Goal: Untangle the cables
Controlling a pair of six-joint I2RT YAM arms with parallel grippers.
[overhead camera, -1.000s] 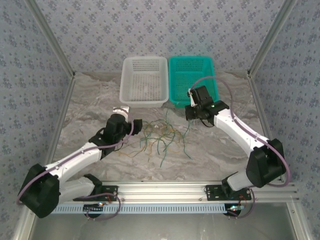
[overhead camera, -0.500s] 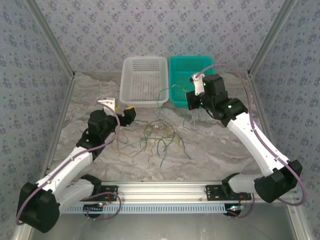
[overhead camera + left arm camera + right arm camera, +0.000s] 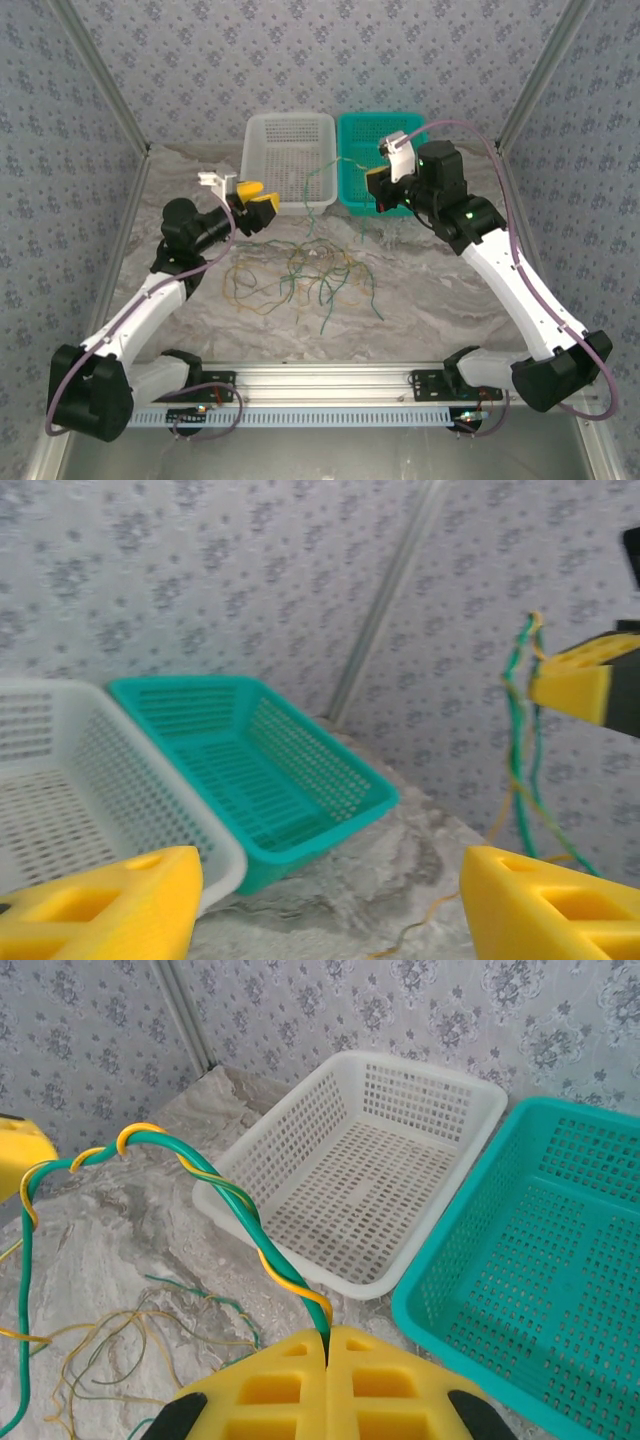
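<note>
Right gripper (image 3: 325,1343) clenched on twisted green-yellow strand (image 3: 230,1192), held aloft. Strand runs toward 9 o'clock, where the nearer left gripper (image 3: 257,197) gapes empty. Loose cables (image 3: 300,275) heaped on table (image 3: 450,290).

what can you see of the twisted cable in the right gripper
The twisted cable is a thin green strand wound with a yellow one, floppy. It is pinched partway along in the shut yellow jaws of the right gripper; it arches up and leftward, lifted off the table, then droops toward the loose cables below.
</note>
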